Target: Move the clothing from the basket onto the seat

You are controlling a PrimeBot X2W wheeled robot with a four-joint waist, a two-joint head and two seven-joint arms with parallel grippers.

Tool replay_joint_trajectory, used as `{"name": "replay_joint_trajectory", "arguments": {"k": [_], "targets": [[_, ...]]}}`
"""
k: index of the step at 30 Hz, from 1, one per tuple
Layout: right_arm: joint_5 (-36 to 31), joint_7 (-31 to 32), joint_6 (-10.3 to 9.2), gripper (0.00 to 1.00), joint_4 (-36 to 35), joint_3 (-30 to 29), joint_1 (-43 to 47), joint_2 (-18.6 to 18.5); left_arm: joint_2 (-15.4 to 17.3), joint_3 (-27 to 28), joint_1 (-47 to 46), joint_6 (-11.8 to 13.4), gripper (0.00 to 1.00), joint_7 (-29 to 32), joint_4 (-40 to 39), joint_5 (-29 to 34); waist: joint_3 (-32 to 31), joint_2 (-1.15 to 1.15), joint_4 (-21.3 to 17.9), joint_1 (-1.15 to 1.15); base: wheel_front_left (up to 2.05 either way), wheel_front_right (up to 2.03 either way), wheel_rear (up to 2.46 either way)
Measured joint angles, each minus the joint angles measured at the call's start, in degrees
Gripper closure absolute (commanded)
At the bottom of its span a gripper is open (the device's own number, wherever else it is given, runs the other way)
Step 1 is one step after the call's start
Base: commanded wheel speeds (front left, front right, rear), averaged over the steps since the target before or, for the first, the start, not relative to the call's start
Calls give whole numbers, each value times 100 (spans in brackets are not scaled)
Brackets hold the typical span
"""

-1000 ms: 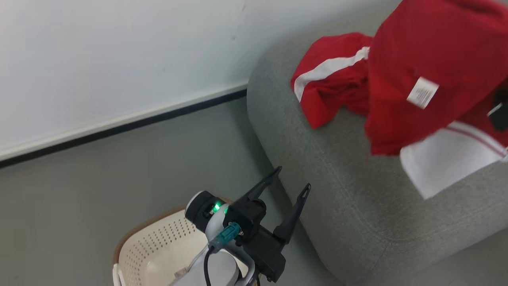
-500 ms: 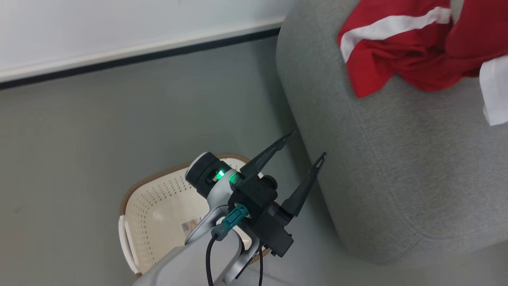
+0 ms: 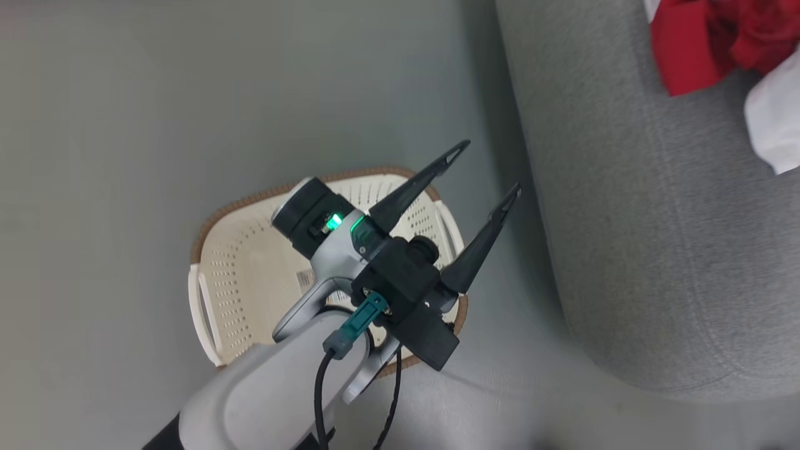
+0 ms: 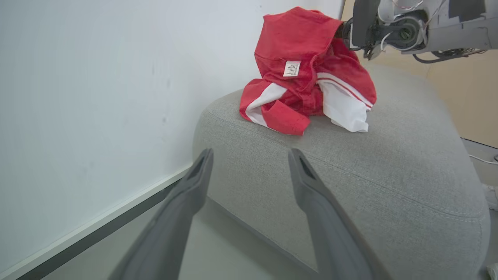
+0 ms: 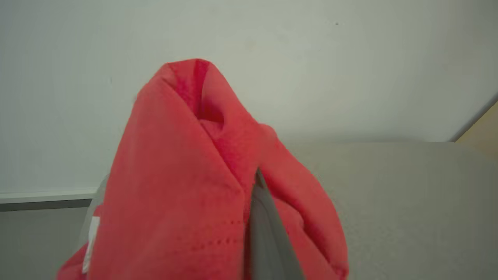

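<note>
The red and white clothing [image 4: 307, 77] is heaped on the far part of the grey seat [image 4: 369, 167], its top lifted in a peak. My right gripper [image 5: 257, 179] is shut on that red clothing [image 5: 175, 175], which drapes over its fingers; the right arm's wrist [image 4: 393, 27] shows beside the peak. The cream basket [image 3: 209, 228] with its brown rim stands on the floor left of the seat [image 3: 656, 250], and no garment shows inside it. Above the basket my left gripper [image 3: 489, 167] is open and holds nothing. Its fingers [image 4: 194, 186] point at the seat's near edge.
A white wall with a dark baseboard [image 4: 97, 229] runs behind the seat. Grey floor [image 3: 94, 187] surrounds the basket. A black cable [image 3: 322, 400] hangs from my left forearm. A tan panel [image 4: 474, 89] stands beyond the seat.
The head camera has tipped downward, so the basket sits higher in the picture and the clothing has slid to the top right corner. The left gripper stays open.
</note>
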Motion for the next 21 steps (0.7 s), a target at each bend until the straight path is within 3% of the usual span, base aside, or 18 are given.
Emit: {"name": "replay_joint_trajectory", "arguments": {"k": [10,12,13,14,16,21], "targets": [[-2,-377,2,100,636,154,-9,411,31,-1,-144,0,0,-4,77,76,483,0,-28,0,0,0,0],[-3,-432,15,82,716,197,-9,521,62,-2,-143,0,0,-11,129,76,468,0,-68,0,0,0,0],[-15,-455,41,59,770,211,-10,545,68,-2,-142,0,0,-14,149,76,449,0,-84,0,0,0,0],[-32,-477,53,59,821,230,-10,559,74,-1,-141,0,0,-33,166,76,426,0,-100,-1,0,0,0],[-73,-525,83,0,886,294,-10,573,85,2,-137,0,0,-46,202,76,371,-1,-133,-2,0,0,0],[-162,-612,160,0,1013,416,31,686,88,33,-82,-1,0,-108,346,33,182,-1,-215,-1,0,0,0]]}}
